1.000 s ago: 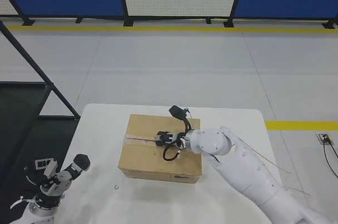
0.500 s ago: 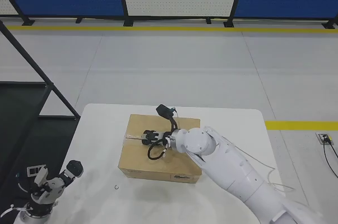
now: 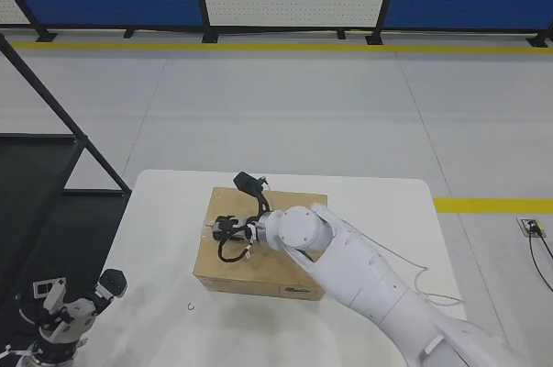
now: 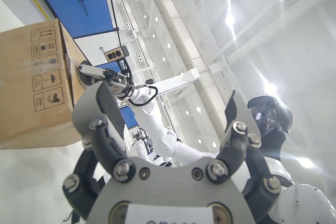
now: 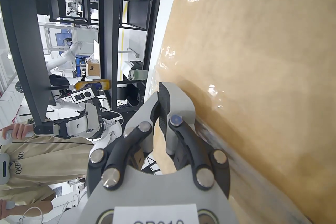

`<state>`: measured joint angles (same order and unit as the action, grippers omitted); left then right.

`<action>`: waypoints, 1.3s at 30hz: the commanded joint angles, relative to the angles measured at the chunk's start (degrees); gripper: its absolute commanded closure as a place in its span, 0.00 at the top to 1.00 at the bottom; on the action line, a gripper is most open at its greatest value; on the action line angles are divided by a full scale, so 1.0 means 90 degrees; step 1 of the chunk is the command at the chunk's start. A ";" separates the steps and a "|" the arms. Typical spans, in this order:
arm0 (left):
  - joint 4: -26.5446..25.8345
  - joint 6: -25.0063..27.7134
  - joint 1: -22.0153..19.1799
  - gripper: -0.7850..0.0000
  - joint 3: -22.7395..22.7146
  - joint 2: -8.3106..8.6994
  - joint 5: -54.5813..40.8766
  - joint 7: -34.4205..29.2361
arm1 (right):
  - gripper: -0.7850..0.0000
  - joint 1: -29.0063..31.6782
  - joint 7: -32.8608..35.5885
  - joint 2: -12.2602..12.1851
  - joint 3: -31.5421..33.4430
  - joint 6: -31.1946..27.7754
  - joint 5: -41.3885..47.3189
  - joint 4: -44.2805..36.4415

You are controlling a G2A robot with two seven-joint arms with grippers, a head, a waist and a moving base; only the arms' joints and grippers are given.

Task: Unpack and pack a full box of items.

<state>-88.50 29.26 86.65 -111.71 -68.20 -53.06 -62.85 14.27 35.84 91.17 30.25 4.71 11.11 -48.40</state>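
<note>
Needed steady pressure along the seam of the taped brown cardboard box [image 3: 228, 275], right gripper [image 5: 163, 96] pinched shut, left gripper [image 4: 168, 96] gaping empty.

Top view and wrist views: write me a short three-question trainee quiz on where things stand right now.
1. True or false: the cardboard box on the table has its flaps open.
2. Where is the right gripper? A) at the box's taped top B) on the bare table C) beyond the table's edge
3. Fill in: the left gripper has its fingers ___.
Key: 1 false; 2 A; 3 open.
</note>
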 commanded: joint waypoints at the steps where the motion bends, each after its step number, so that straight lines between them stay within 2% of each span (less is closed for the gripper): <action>1: -0.0006 0.0009 0.0021 1.00 0.0006 -0.0001 -0.0003 0.0004 | 0.00 -0.0031 -0.0011 0.0079 -0.0022 -0.0061 0.0012 0.0110; 10: -0.0005 0.0065 0.0057 1.00 0.0060 -0.0006 0.0001 0.0055 | 0.00 -0.0197 0.0161 0.0380 -0.0026 -0.0103 0.0067 0.0650; 17: -0.0020 -0.0014 -0.0004 1.00 0.0172 0.0005 0.0171 -0.0013 | 0.00 -0.0275 0.0555 0.0370 0.0221 -0.0120 0.0037 0.0804; 25: -0.0079 -0.0128 -0.0160 1.00 0.0305 0.0026 0.0369 -0.0008 | 0.00 -0.0060 0.0936 0.0052 0.0739 0.0115 -0.0283 0.0441; 39: -0.0142 -0.0211 -0.0386 1.00 0.0648 0.0044 0.0709 0.0128 | 0.00 0.0934 0.1478 -0.0733 0.1926 0.0908 -0.1352 -0.1200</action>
<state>-89.76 27.37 83.28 -106.07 -67.81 -46.84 -61.84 22.05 48.72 84.98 46.83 12.57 -0.54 -58.20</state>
